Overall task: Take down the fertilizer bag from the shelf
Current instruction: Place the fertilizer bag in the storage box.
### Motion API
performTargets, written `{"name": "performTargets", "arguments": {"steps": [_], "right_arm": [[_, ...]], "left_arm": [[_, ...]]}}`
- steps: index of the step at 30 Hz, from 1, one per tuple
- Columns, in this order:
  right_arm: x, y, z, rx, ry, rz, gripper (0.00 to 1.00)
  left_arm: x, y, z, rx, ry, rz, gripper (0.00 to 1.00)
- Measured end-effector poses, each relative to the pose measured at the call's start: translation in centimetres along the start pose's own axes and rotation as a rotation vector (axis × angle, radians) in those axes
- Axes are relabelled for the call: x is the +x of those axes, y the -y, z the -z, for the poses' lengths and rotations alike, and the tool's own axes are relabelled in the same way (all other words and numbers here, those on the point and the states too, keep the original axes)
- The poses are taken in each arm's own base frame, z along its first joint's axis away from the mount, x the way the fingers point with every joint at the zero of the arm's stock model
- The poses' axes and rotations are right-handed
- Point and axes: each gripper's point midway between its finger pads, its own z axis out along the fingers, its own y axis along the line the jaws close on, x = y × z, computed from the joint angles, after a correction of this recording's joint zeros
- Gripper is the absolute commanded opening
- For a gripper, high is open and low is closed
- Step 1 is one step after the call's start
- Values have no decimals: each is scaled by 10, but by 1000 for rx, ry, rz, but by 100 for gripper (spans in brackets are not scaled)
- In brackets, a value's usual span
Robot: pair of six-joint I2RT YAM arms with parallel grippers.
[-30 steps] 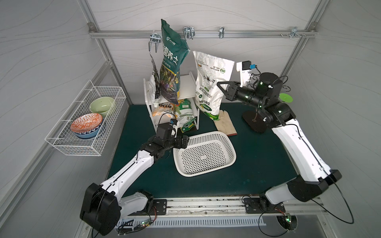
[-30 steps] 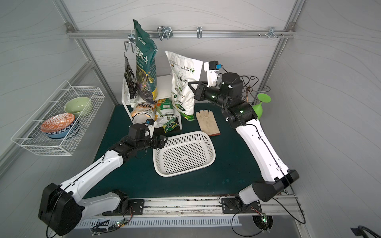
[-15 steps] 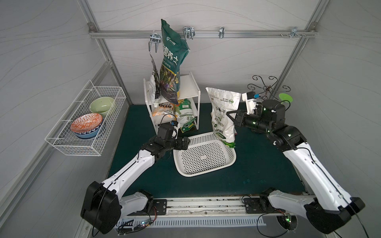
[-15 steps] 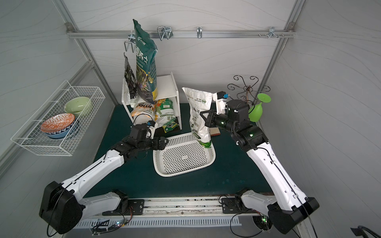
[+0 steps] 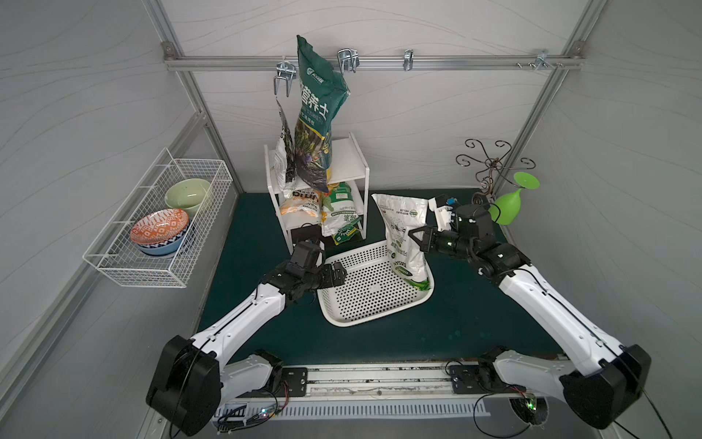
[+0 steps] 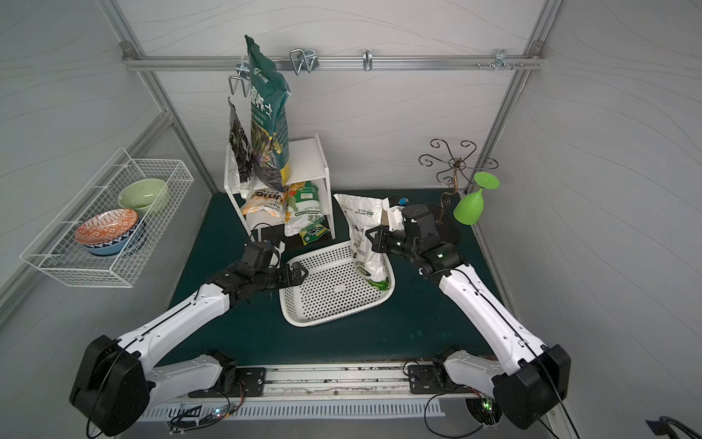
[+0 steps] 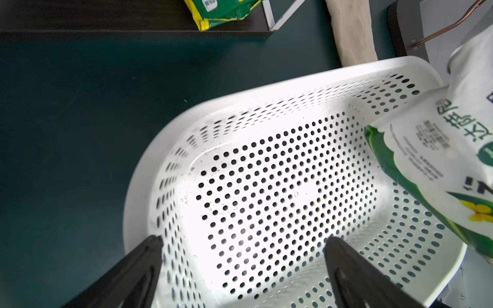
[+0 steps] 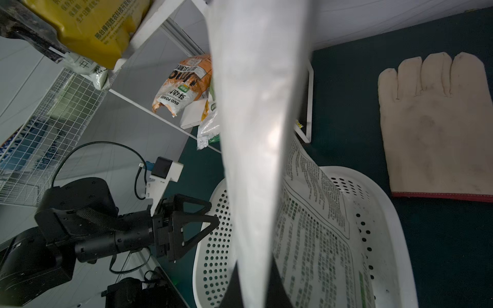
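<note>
The fertilizer bag (image 5: 403, 232) (image 6: 364, 232) is off the shelf (image 5: 347, 161) (image 6: 308, 159). It hangs nearly upright, tilted a little, over the white perforated basket (image 5: 364, 321) (image 6: 323, 322) that sits on the green counter (image 5: 266, 327). The bag's lower end reaches down inside the basket, at the corner on the right arm's side. I cannot tell whether it bears on the basket floor.

The right gripper (image 5: 415, 241) (image 6: 371, 239) comes in from that side of the basket, its fingers pressed together on the bag's side edge about halfway up. In the right wrist view the bag (image 8: 256, 128) runs as a narrow white fold straight out from the gripper, with its printed back curling down into the basket (image 8: 386, 213).

The left gripper (image 5: 339, 274) (image 6: 300, 271) (image 8: 210, 213) hangs at the opposite end of the basket. Its fingers (image 7: 138, 266) are spread wide and hold nothing. In the left wrist view one sits above the rim (image 7: 266, 90) and the other above the holed floor.

The shelf stands behind the basket, on its far side from the arm bases. A tall dark green bag (image 5: 317, 114) stands on the shelf's upper board, and small bags (image 5: 340, 213) lie on the lower one.

A pale glove (image 8: 437, 120) (image 7: 352, 29) lies flat on the counter just beyond the basket's far rim, beside the shelf. It is mostly hidden behind the bag in both top views.
</note>
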Motion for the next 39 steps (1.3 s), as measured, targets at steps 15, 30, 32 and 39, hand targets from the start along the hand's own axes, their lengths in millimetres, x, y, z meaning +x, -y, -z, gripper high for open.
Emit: {"name": "performTargets", "arguments": {"steps": [15,30,32,39], "right_arm": [[30,50,-27,52,118,155,0],[72,91,23,192,281,191,37],[67,92,27,198,302,174,76],[32,71,40,193,315,186,99]], "left_arm": [[4,3,-11,21,-41,53,98],[2,7,-11,27,-45,55,98],[1,8,-11,26,-52,58,99],[-35,46,5,105,-26,50,99]]}}
